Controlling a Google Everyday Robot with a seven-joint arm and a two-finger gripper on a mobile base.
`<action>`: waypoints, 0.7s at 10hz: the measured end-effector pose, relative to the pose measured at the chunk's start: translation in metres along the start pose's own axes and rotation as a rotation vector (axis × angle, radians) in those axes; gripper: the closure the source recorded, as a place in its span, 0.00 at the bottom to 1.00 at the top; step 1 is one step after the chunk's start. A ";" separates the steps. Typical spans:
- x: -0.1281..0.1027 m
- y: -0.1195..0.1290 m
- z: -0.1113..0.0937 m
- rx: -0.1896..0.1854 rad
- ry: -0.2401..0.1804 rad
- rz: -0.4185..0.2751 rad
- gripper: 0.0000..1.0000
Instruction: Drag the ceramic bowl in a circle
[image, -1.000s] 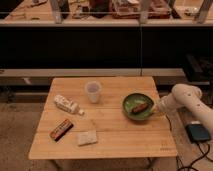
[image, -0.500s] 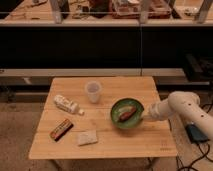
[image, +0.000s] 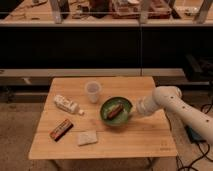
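Wooden table (image: 125, 142) — ceramic bowl (image: 107, 116) holds brown item (image: 115, 111); jaws at its right rim — grip unclear.

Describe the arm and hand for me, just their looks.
The arm is smooth off-white, built of thick rounded tubular segments with a bulbous joint. No sleeves or cables show on it. The hand, at the rim of the ceramic bowl on the arm's side, looks the same pale colour.

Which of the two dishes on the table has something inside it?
The dark-green ceramic bowl, holding a brown oblong item; the gripper is at its right rim. The whitish plastic cup behind it shows nothing inside.
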 end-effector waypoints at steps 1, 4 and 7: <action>0.019 0.001 0.009 -0.025 0.004 0.038 1.00; 0.079 0.008 0.029 -0.062 0.031 0.177 1.00; 0.107 0.038 0.027 -0.094 0.054 0.262 1.00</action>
